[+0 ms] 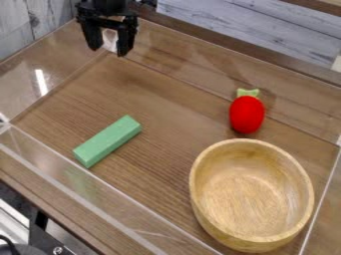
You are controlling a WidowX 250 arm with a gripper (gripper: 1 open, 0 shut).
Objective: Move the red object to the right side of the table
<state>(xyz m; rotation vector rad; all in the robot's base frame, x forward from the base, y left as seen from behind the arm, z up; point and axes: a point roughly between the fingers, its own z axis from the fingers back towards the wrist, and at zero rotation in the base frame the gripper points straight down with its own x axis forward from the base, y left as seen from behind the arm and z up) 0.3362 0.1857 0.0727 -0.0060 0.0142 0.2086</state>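
The red object (pixel 246 112), a small strawberry-like toy with a green top, stands on the brown wood-grain table (pixel 173 90) at the right, just above the wooden bowl. My gripper (pixel 108 44) hangs at the far top left, pointing down, well away from the red object. Its two dark fingers stand apart with nothing between them.
A large wooden bowl (pixel 252 192) sits at the lower right. A green rectangular block (pixel 107 140) lies at the lower left. Clear acrylic walls (pixel 40 75) edge the table on all sides.
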